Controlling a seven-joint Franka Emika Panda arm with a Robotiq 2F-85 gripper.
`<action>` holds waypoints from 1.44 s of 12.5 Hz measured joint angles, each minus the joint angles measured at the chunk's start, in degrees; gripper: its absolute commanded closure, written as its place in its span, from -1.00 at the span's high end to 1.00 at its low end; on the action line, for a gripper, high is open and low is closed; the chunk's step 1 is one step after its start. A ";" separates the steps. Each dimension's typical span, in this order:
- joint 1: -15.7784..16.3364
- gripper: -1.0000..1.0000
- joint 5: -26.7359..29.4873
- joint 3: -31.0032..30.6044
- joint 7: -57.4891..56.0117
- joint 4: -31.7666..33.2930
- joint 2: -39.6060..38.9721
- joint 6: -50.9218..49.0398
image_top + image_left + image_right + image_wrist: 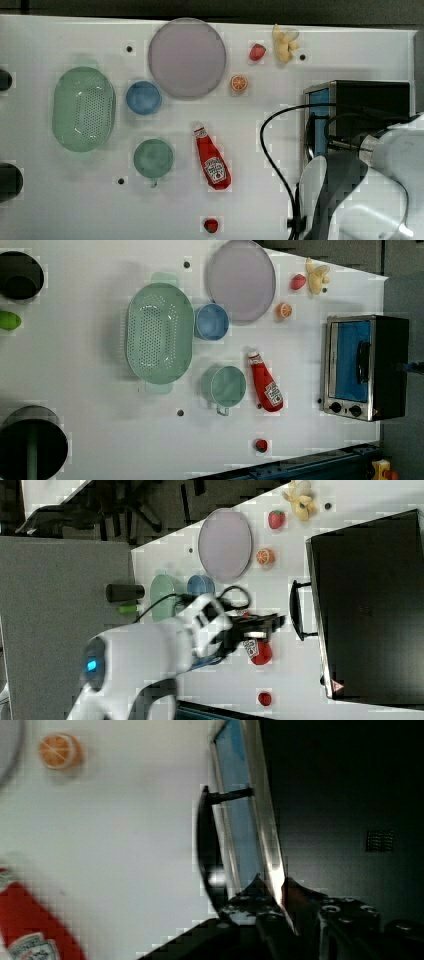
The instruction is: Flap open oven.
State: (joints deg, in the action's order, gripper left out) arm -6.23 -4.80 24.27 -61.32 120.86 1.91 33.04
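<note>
The oven point(367, 97) is a black box at the top view's right, its silver front and blue glass facing that view's left. In the left view the oven point(365, 367) has its door flat against the front, with the dark bar handle point(362, 362) across the glass. In the right view my gripper point(272, 625) hangs just off the handle point(296, 611). The wrist view looks down the oven's front: my gripper point(275, 892) stands narrowly open, with the silver top edge point(265, 830) running into the gap. The handle point(205, 845) lies just beside it. I cannot tell whether anything touches.
A ketchup bottle point(212, 160) lies in front of the oven. Farther off are a green cup point(153, 158), a blue bowl point(143, 97), a lilac plate point(186, 57), a green colander point(83, 108), an orange half point(239, 83), a strawberry point(257, 52) and a banana point(283, 44).
</note>
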 measured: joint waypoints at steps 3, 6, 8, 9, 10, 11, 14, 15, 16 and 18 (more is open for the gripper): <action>0.20 -0.65 -0.06 0.46 -1.12 1.90 -5.14 4.50; 0.75 -0.65 -0.13 0.06 -2.41 5.04 -9.14 11.67; 0.93 -0.65 -0.10 0.10 -2.63 7.39 -9.98 15.25; 0.95 -0.65 -0.05 0.10 -2.69 7.95 -9.95 15.78; 0.96 -0.65 -0.08 0.36 -2.69 7.95 -9.97 16.17; 0.80 -0.65 -0.10 0.53 -2.74 7.95 -10.00 16.37; 0.64 -0.65 -0.10 0.28 -2.74 8.17 -10.08 16.79; 0.71 -0.65 -0.17 0.03 -2.74 8.28 -10.03 16.56; 0.96 -0.65 -1.59 -0.01 -2.52 8.39 -10.02 16.48; 1.59 -0.65 -7.86 -0.36 -0.95 8.50 -10.05 17.09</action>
State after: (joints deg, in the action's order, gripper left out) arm -4.63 -12.67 23.91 -62.28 129.36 -8.13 50.13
